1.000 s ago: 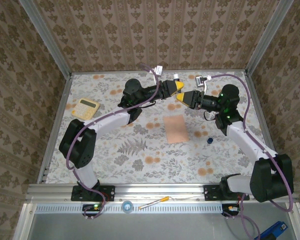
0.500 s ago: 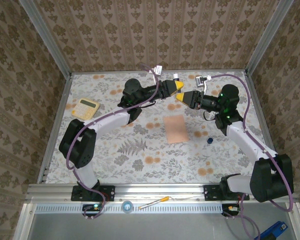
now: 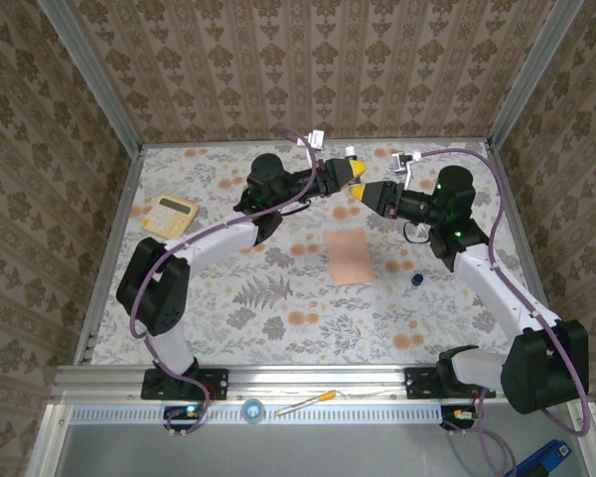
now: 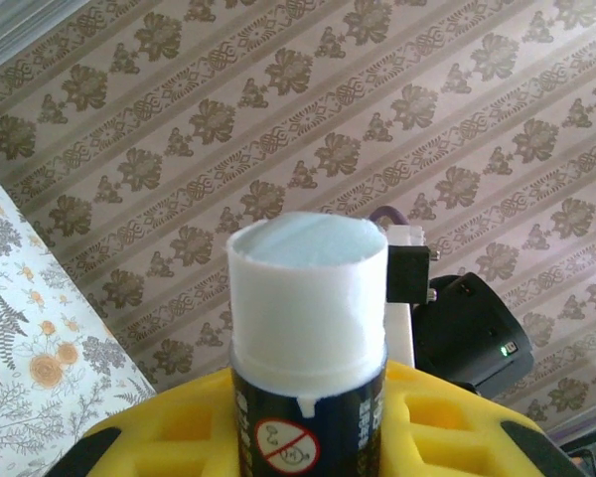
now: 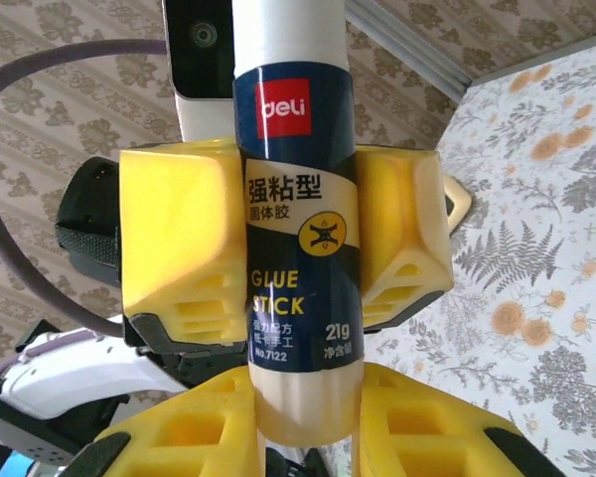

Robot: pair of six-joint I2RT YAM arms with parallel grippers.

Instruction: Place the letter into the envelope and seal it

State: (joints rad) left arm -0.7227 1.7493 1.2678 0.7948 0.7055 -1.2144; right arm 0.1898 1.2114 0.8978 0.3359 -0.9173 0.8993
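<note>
Envelope (image 3: pixel 349 256) lies flat on bench (image 3: pixel 278 323), centre of top view. It's a plain pink rectangle w/ long side running up-down in frame. Flap is too small to make out, and can't tell what's inside.

Near its lower-right corner, to the right, is a sm. dark blue cap (image 3: pixel 415 279).

Above envelope, upper centre of frame, both arms meet, tips almost touching. L gripper (image 3: pixel 355 175) comes in from left, jaws clamped on glue stick (image 5: pixel 300 248) mid-body, at the label. R gripper (image 3: pixel 367 193) comes in from right, jaws closed on stick's cream base end, at bottom of R wrist view.

In L wrist view stick's white end points up, uncapped, wallpaper behind.

Yellow calculator (image 3: pixel 170 214) sits at far left of bench, well apart from envelope.
</note>
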